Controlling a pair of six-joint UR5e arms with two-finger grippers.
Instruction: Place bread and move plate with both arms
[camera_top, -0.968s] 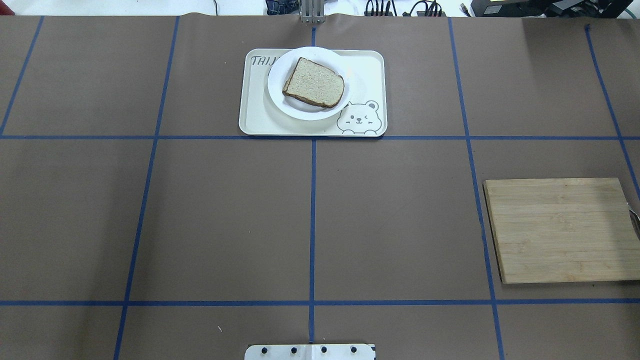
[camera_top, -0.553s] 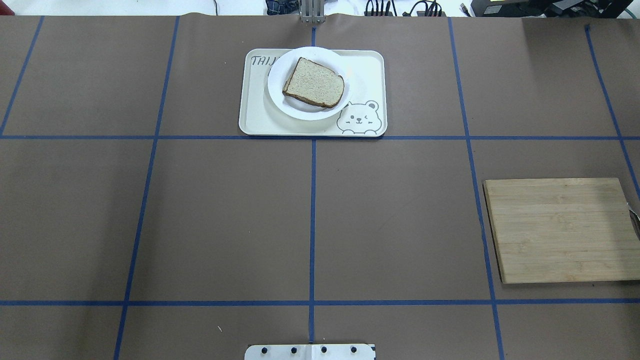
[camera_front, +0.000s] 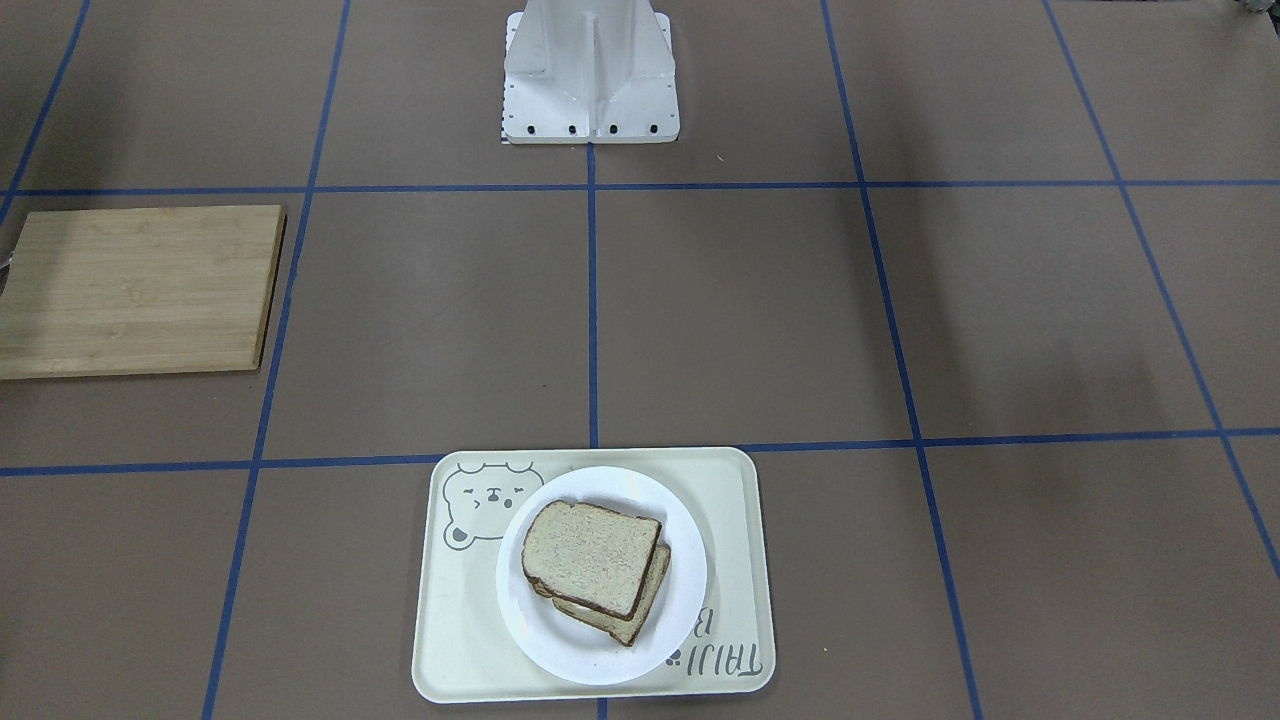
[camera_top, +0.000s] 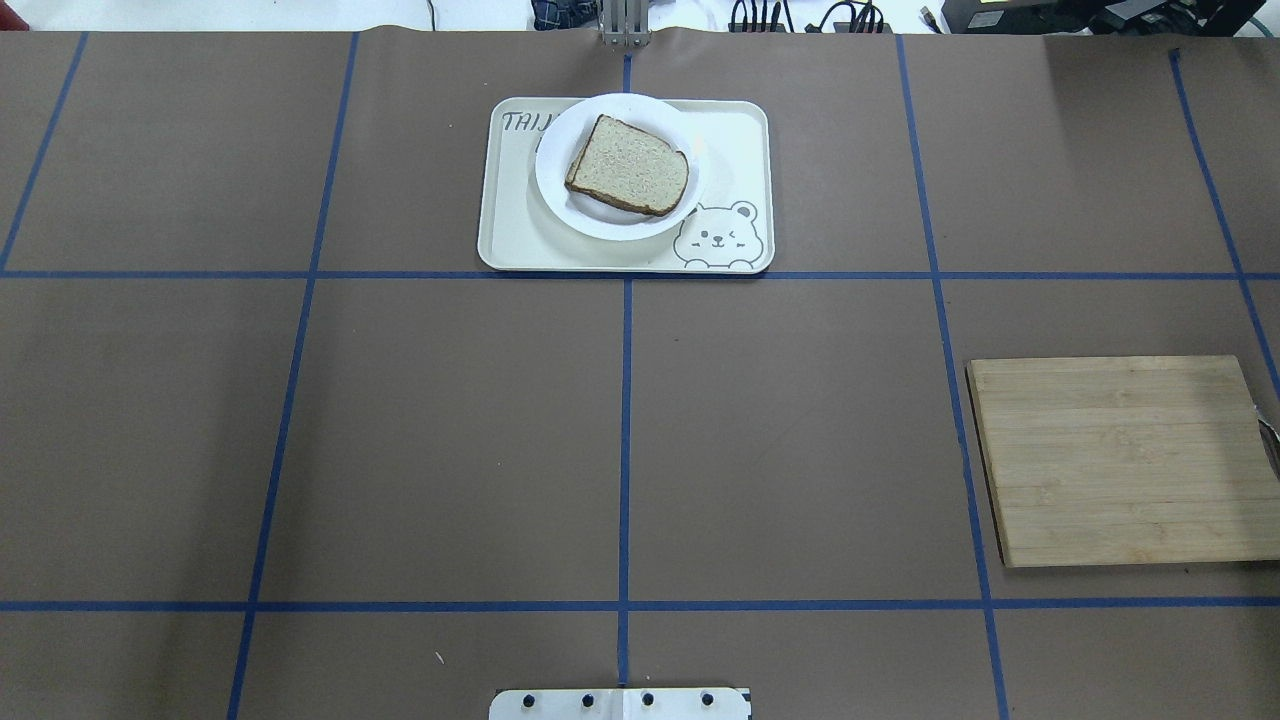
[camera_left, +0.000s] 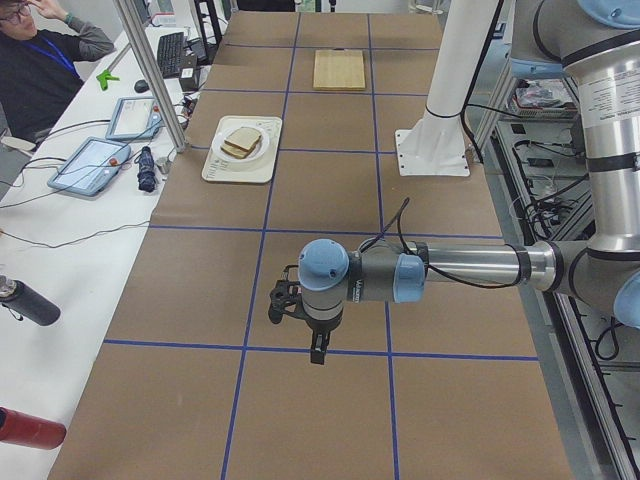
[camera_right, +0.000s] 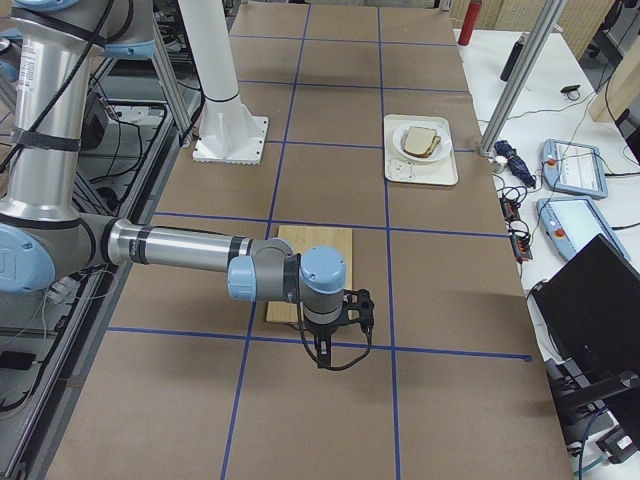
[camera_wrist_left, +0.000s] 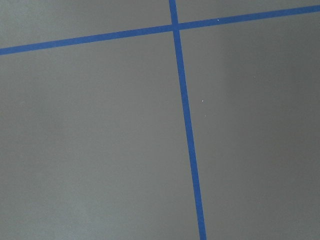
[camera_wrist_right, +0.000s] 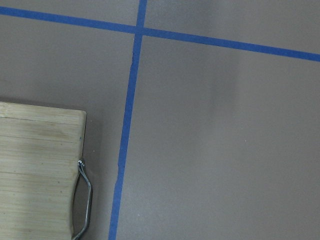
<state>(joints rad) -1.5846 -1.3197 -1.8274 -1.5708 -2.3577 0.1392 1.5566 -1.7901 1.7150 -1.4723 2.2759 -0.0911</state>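
Observation:
The plain bread slice (camera_top: 628, 178) lies on top of a second slice on the white plate (camera_top: 600, 222). The plate stands on the cream bear tray (camera_top: 735, 140) at the far middle of the table. In the front-facing view the bread (camera_front: 592, 555) sits on the plate (camera_front: 600, 655), offset from the slice below. My left gripper (camera_left: 317, 355) hangs over bare table far out to my left. My right gripper (camera_right: 335, 355) hangs just beyond the cutting board. Both show only in the side views, so I cannot tell if they are open or shut.
A wooden cutting board (camera_top: 1120, 460) with a metal handle (camera_wrist_right: 85, 200) lies at the right. The robot's white base (camera_front: 590, 90) stands at the near middle edge. Blue tape lines cross the brown table cover. An operator and tablets are beyond the far edge.

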